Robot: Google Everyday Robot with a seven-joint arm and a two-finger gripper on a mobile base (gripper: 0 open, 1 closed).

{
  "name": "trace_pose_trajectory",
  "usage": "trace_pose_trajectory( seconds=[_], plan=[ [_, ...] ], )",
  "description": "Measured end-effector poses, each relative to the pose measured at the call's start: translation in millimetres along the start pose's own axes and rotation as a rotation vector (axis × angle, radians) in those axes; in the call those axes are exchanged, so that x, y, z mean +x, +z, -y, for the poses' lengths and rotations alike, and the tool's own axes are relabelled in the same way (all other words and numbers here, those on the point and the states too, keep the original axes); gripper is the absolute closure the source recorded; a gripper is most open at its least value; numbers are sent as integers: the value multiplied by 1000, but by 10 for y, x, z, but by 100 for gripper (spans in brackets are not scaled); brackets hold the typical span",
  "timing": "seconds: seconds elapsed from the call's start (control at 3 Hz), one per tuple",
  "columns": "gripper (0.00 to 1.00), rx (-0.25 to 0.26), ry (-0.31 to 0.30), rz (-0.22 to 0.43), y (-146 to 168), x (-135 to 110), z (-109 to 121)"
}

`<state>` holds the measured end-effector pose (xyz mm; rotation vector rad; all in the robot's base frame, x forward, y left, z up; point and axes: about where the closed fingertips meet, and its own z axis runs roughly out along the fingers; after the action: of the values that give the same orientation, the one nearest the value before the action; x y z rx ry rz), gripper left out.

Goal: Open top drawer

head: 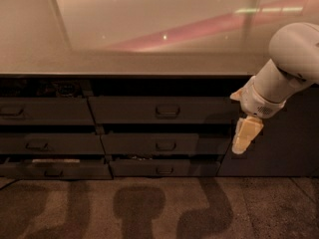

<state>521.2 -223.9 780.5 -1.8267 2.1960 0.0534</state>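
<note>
The top drawer [164,110] is the wide dark grey front under the counter edge, with a small loop handle [167,110] at its centre. A dark gap shows between it and the counter. My gripper [242,116] hangs at the drawer's right end, to the right of the handle and apart from it. It is open and empty: one cream finger [238,94] points left at the drawer's top edge, the other finger [246,136] hangs lower. The white arm [291,63] comes in from the upper right.
The glossy counter top [149,29] fills the upper half. A narrower drawer [45,111] sits left of the top drawer, and slimmer drawers [154,144] are stacked below. A plain dark panel [284,148] is at the right. The floor [159,208] shows arm shadows.
</note>
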Motion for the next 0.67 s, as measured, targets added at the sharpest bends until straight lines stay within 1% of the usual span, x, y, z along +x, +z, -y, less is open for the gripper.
trace_pose_trajectory(
  seconds=[0.33, 0.67],
  plan=[
    [0, 0, -3, 0, 2, -3, -7],
    [0, 52, -52, -10, 37, 11, -160]
  ],
)
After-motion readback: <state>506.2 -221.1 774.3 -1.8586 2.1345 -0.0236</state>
